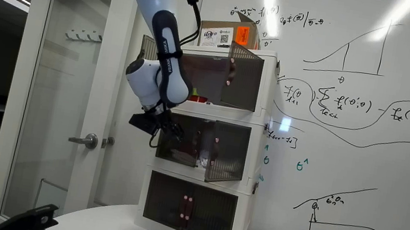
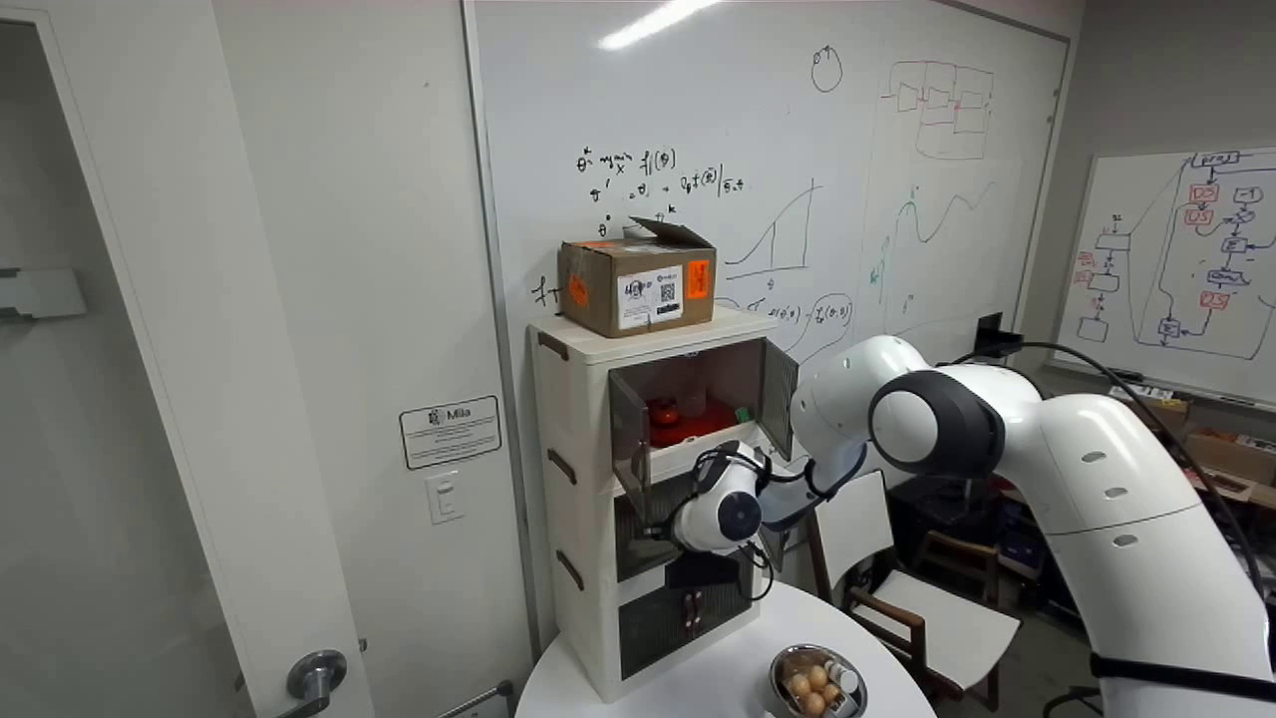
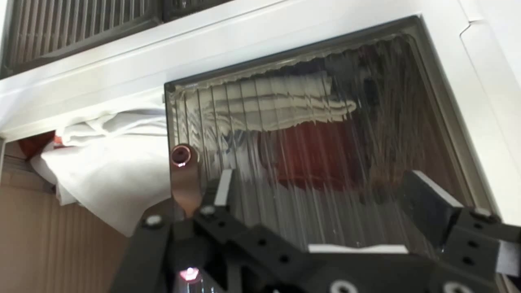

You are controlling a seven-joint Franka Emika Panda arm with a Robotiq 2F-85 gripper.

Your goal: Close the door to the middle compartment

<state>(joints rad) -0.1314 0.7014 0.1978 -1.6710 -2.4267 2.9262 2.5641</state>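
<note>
The white cabinet's middle compartment (image 1: 252, 159) has two smoky-grey panels. Its door beside my gripper (image 1: 180, 144) looks flush or nearly flush with the frame. The matching panel (image 1: 228, 155) across the gap is swung outward. In the wrist view, which looks upside down, the near door (image 3: 390, 134) fills the middle, with its handle (image 3: 186, 179) at left. A red item (image 3: 315, 150) shows through it, and white cloth (image 3: 118, 171) shows in the gap. My gripper (image 3: 321, 183) is open and empty in front of this door; contact cannot be told. It also shows in an exterior view (image 1: 175, 131).
The top tier's panels (image 1: 246, 76) (image 2: 630, 429) stand open above the arm. The lowest tier's dark doors (image 1: 209, 214) are shut. A cardboard box (image 2: 598, 289) sits on top. A metal bowl (image 2: 863, 688) with round items stands on the white table (image 2: 688, 678). A chair (image 2: 952, 623) is nearby.
</note>
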